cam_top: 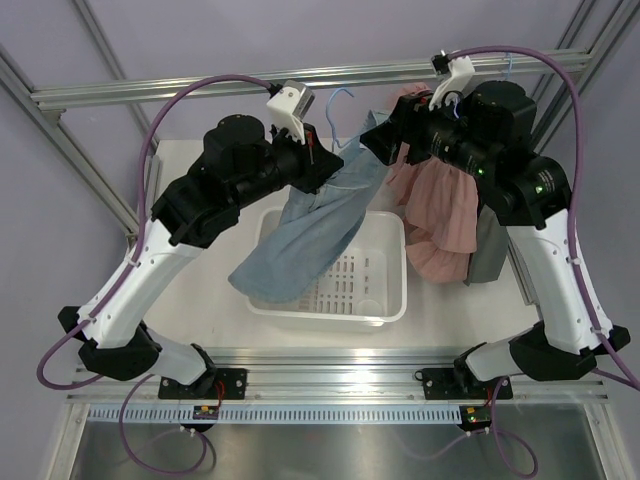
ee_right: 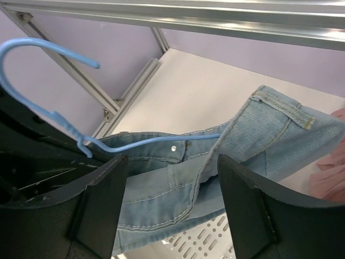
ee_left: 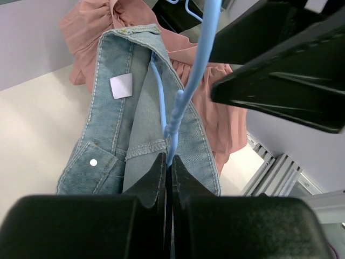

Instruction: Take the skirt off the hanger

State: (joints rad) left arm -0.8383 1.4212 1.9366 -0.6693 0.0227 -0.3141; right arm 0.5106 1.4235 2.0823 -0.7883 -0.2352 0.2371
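A light-blue denim skirt (cam_top: 320,230) hangs on a blue wire hanger (cam_top: 340,100), its hem trailing over the white basket. My left gripper (cam_top: 322,158) is shut on the hanger's neck just below the hook; the left wrist view shows the blue wire (ee_left: 207,38) running up out of the closed left gripper (ee_left: 168,162), with the skirt's waistband (ee_left: 116,124) beyond. My right gripper (cam_top: 375,140) is at the skirt's right top edge. In the right wrist view the right gripper (ee_right: 172,159) stands open, its jaws either side of the folded waistband (ee_right: 161,183) below the hanger wire (ee_right: 157,138).
A white perforated basket (cam_top: 385,300) sits on the table under the skirt. A pink garment (cam_top: 445,210) and a grey one (cam_top: 487,255) hang at the right behind the right arm. An aluminium rail (cam_top: 200,88) crosses the back, with frame posts at both sides.
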